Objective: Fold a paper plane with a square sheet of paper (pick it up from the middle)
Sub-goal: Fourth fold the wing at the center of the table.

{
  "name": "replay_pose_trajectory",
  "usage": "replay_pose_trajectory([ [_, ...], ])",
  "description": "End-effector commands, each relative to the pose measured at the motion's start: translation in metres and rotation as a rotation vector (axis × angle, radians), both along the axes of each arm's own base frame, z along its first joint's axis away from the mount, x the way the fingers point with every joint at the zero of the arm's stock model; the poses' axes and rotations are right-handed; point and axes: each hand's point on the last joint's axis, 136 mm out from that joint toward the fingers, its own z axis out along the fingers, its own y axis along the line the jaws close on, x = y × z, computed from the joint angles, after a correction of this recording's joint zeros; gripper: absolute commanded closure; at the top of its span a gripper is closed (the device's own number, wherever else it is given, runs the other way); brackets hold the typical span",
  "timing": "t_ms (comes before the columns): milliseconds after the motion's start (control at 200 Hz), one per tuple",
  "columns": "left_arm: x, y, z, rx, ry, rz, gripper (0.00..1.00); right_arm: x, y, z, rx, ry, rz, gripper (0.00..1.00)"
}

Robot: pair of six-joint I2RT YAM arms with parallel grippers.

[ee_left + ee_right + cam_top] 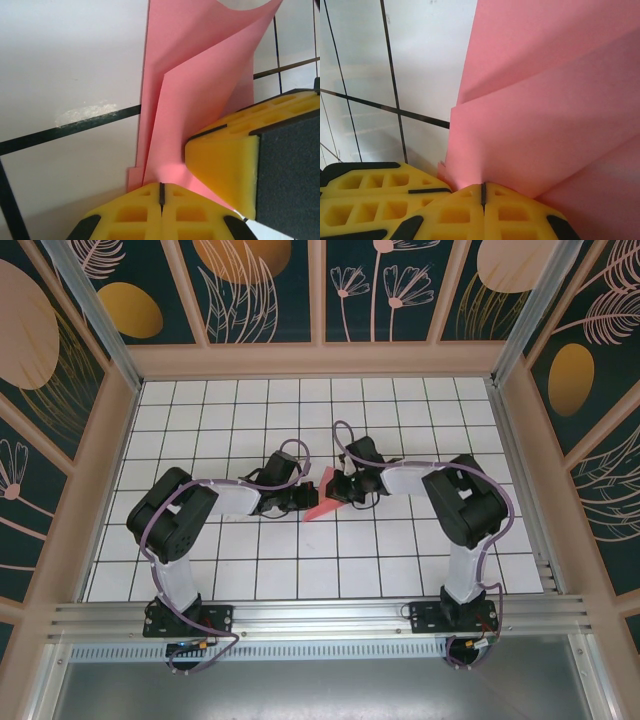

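White gridded table | folded pink paper being held mid-table between 2 grippers, already showing layered creases | left gripper pinching its edge shut | right gripper clamping it likewise | wings and final shaping seemingly remaining.

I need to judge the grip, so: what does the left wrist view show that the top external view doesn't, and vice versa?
Left wrist: the left fingers shut on the folded pink paper, its layered creases, a right finger alongside. Top external: the left arm and right arm whole, meeting at the middle. Both: the paper and the gridded white table.
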Motion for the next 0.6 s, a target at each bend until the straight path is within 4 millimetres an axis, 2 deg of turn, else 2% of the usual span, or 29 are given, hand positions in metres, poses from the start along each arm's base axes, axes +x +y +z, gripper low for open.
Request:
replay_pose_trajectory([
  [0, -0.034, 0.037, -0.056, 0.195, 0.155, 0.009, 1.0, 0.023, -0.031, -0.014, -0.063, -0.048, -0.063, 1.0],
  [110, -0.035, 0.037, -0.057, 0.198, 0.16, 0.003, 1.0, 0.043, -0.043, -0.006, -0.052, -0.086, -0.104, 1.0],
  [200, -0.034, 0.036, -0.056, 0.191, 0.157, 0.002, 1.0, 0.052, -0.042, 0.006, -0.028, -0.116, -0.104, 1.0],
  [415, -0.033, 0.034, -0.055, 0.187, 0.156, 0.002, 1.0, 0.039, -0.02, 0.056, 0.154, -0.203, -0.067, 0.99],
  [485, -0.033, 0.034, -0.056, 0.187, 0.161, 0.001, 1.0, 0.033, -0.014, 0.056, 0.163, -0.198, -0.052, 0.99],
  [595, -0.033, 0.034, -0.057, 0.188, 0.161, 0.0, 1.0, 0.023, -0.005, 0.04, 0.133, -0.16, -0.019, 0.99],
])
